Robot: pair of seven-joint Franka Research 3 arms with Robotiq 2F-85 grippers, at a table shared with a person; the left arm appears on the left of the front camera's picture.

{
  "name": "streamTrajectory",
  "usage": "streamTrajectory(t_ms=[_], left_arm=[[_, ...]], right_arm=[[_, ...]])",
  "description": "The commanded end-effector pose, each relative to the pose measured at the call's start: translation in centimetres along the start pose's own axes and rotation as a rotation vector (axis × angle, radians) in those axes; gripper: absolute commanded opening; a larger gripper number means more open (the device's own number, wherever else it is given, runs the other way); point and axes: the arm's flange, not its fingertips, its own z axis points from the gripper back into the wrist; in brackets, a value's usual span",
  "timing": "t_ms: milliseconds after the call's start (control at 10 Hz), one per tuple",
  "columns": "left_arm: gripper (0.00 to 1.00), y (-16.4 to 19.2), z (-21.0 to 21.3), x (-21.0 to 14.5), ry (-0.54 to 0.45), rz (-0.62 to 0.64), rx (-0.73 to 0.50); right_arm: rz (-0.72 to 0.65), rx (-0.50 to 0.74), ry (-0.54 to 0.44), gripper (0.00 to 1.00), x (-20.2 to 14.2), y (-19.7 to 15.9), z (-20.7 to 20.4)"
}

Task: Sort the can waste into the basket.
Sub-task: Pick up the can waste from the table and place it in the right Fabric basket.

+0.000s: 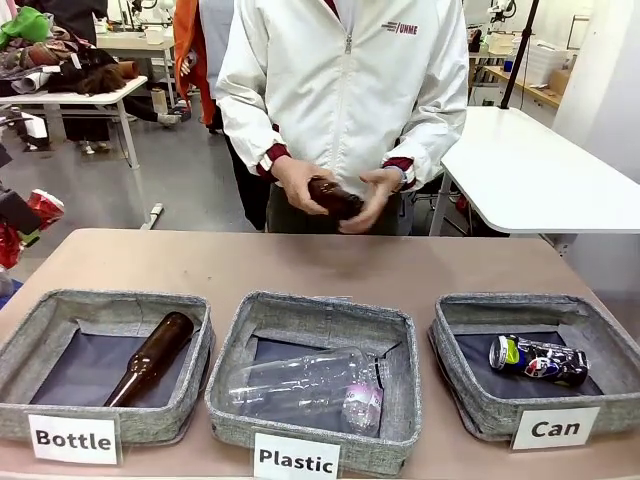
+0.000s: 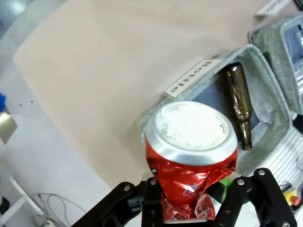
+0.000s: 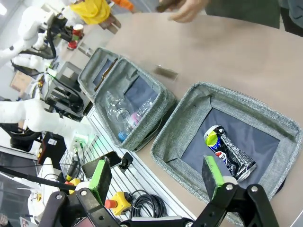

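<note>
My left gripper [image 2: 187, 208] is clamped on the crushed red can [image 2: 191, 158], held above the table beside the Bottle basket [image 2: 265, 94]. Dark can [image 1: 540, 359] lies in the Can basket [image 1: 470, 405]. My right gripper [image 3: 158, 177] stands wide, holding nothing

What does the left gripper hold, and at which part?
The left gripper holds the crushed red can with silver ends, clamped at its crumpled lower body; its silver top points away.
</note>
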Motion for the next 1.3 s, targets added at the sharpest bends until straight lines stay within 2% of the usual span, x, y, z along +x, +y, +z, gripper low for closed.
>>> streamTrajectory(t_ms=[0,100,200,300,400,500,600,700,800,900,1000,1100,1200], left_arm=[[0.26,-0.4,-0.1,-0.5,-0.003,-0.021,-0.005],[0.26,-3.2,-1.0,1.5,-0.056,-0.139,-0.046],[0.26,-8.7,-1.7,4.6,-0.048,-0.269,0.016],[0.26,-11.2,-1.2,6.1,-0.037,-0.369,0.048],[0.26,-8.7,1.5,5.1,-0.05,-0.33,0.08],[0.26,-5.0,4.0,1.9,-0.042,-0.298,0.073],[0.26,-2.3,6.1,-3.9,-0.083,-0.282,0.032],[0.26,-1.5,8.1,-9.6,-0.133,-0.285,0.049],[0.26,-0.7,9.6,-14.9,-0.212,-0.248,0.036],[0.26,-0.5,10.8,-19.6,-0.345,-0.281,0.029],[0.26,-0.2,11.0,-23.1,-0.453,-0.283,0.016],[0.26,-0.1,10.5,-25.1,-0.517,-0.274,-0.008],[0.26,0.1,9.7,-25.5,-0.512,-0.239,-0.015]], right_arm=[[0.026,0.004,-0.003,1.0,0.0,-0.1,0.2],[0.026,0.004,-0.003,1.0,0.0,-0.1,0.2],[0.026,0.004,-0.003,1.0,0.0,-0.1,0.2],[0.026,0.004,-0.003,1.0,0.0,-0.1,0.2],[0.026,0.004,-0.003,1.0,0.0,-0.1,0.2],[0.026,0.004,-0.003,1.0,0.0,-0.1,0.2],[0.026,0.004,-0.003,1.0,0.0,-0.1,0.2],[0.026,0.004,-0.003,1.0,0.0,-0.1,0.2],[0.026,0.004,-0.003,1.0,0.0,-0.1,0.2],[0.026,0.004,-0.003,1.0,0.0,-0.1,0.2],[0.026,0.004,-0.003,1.0,0.0,-0.1,0.2],[0.026,0.004,-0.003,1.0,0.0,-0.1,0.2],[0.026,0.004,-0.003,1.0,0.0,-0.1,0.2]])
